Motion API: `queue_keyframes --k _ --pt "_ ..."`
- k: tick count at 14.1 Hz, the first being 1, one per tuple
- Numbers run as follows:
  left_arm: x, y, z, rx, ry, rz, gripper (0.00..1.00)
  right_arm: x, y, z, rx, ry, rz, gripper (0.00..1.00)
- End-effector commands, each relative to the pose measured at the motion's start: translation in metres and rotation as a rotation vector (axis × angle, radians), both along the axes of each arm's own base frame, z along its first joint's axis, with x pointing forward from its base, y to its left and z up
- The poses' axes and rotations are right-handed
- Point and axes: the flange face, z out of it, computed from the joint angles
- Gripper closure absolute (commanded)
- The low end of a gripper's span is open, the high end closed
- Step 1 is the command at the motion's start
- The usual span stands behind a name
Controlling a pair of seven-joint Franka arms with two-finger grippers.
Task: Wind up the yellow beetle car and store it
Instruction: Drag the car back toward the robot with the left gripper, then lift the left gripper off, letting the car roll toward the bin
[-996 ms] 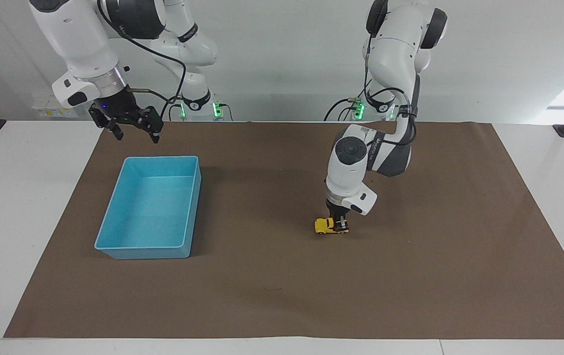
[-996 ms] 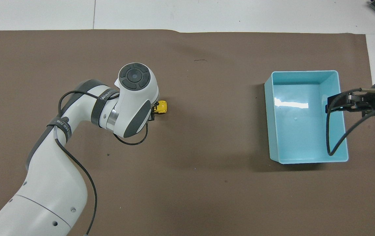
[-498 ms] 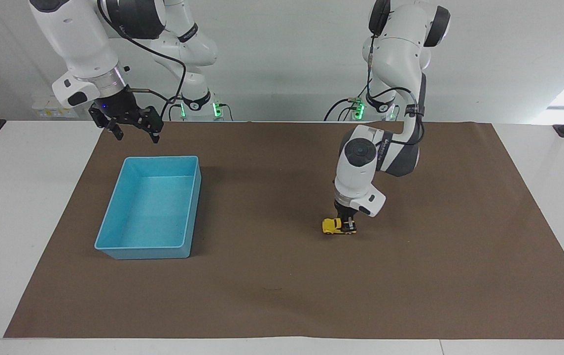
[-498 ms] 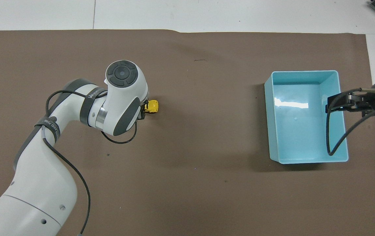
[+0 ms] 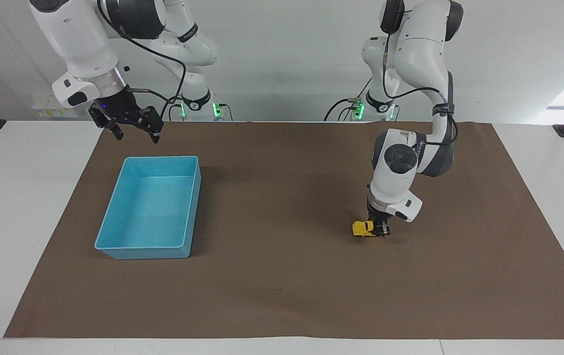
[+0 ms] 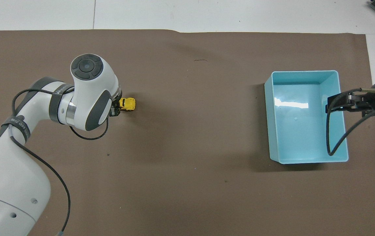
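Observation:
The yellow beetle car (image 5: 363,229) (image 6: 128,104) rests with its wheels on the brown mat (image 5: 282,276), toward the left arm's end of the table. My left gripper (image 5: 379,230) (image 6: 117,108) points straight down and is shut on the car's rear end; the arm's wrist hides most of the fingers from above. My right gripper (image 5: 135,132) (image 6: 336,104) hangs open and empty in the air over the blue tray's (image 5: 114,245) (image 6: 274,144) edge nearest the right arm's base. That arm waits.
The blue tray is empty and sits on the mat toward the right arm's end. Bare white table (image 5: 25,197) frames the mat on three sides.
My left gripper has dragged the car along the mat toward the left arm's end of the table, away from the tray. The right arm has not moved.

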Motion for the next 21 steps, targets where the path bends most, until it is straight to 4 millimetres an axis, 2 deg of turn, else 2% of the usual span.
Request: queue_keyframes --k 1,2,4,5,6,14,21 --pt "0.005 0.021 -0.035 0.03 -0.014 -0.026 0.97 -0.006 -0.002 0.002 0.014 -0.001 0.017 0.0" --pt "0.005 0.021 -0.036 0.03 -0.013 -0.026 0.95 -0.006 -0.002 0.002 0.014 -0.001 0.017 0.0" --pt "0.005 0.022 -0.035 0.034 -0.014 -0.028 0.7 -0.006 -0.002 0.002 0.014 -0.001 0.017 0.0" --pt "0.005 0.021 -0.035 0.036 -0.012 -0.029 0.21 -0.006 -0.002 0.002 0.014 0.0 0.017 0.0" --pt "0.006 0.019 -0.032 0.039 -0.01 -0.027 0.0 -0.006 -0.002 0.002 0.014 0.0 0.017 0.0" --pt "0.014 0.017 -0.001 0.034 -0.027 -0.007 0.0 -0.006 -0.002 0.002 0.014 0.0 0.017 0.0" --pt "0.013 0.015 0.0 0.03 -0.025 -0.003 0.0 -0.006 -0.002 0.002 0.014 -0.001 0.017 0.0"
